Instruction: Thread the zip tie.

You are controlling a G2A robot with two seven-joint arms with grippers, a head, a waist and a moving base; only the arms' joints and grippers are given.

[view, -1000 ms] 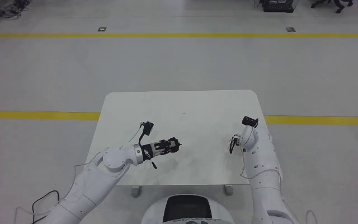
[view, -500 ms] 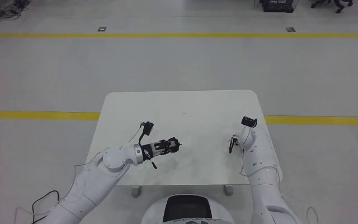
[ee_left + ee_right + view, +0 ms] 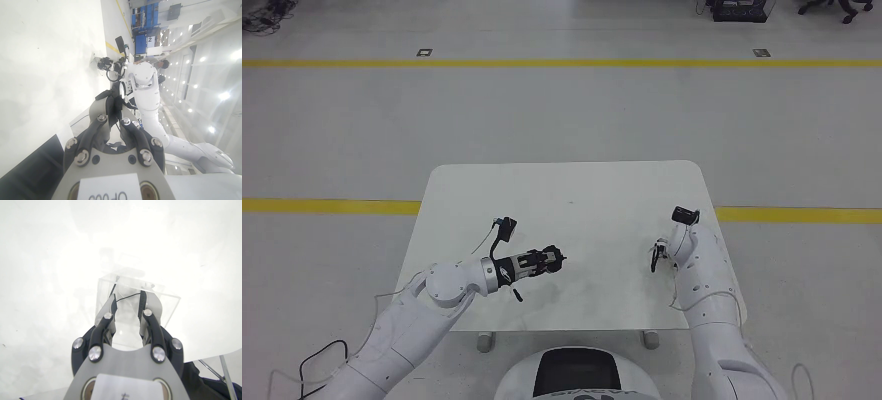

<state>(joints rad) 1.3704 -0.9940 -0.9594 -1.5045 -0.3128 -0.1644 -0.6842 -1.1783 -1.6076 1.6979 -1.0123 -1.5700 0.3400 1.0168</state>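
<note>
A small clear box [image 3: 170, 306] stands on the white table [image 3: 572, 200] near its right edge and holds thin black zip ties [image 3: 114, 285]. My right gripper [image 3: 128, 293] is open, its fingertips lowered into the box on either side of a curved zip tie strand. In the top view the right gripper [image 3: 654, 258] points toward the table's middle. My left gripper [image 3: 560, 258] hovers over the front left-centre of the table, aimed at the right arm. Its fingers [image 3: 113, 106] are pressed together, and I cannot tell whether anything is between them. The left wrist view shows the right gripper [image 3: 103, 63] far off.
A short black piece [image 3: 516, 294] shows beneath my left forearm near the table's front edge. Bare tabletop lies between the two grippers and across the far half. Grey floor with yellow lines surrounds the table.
My right gripper has edged slightly away from the front edge. The left arm has kept still.
</note>
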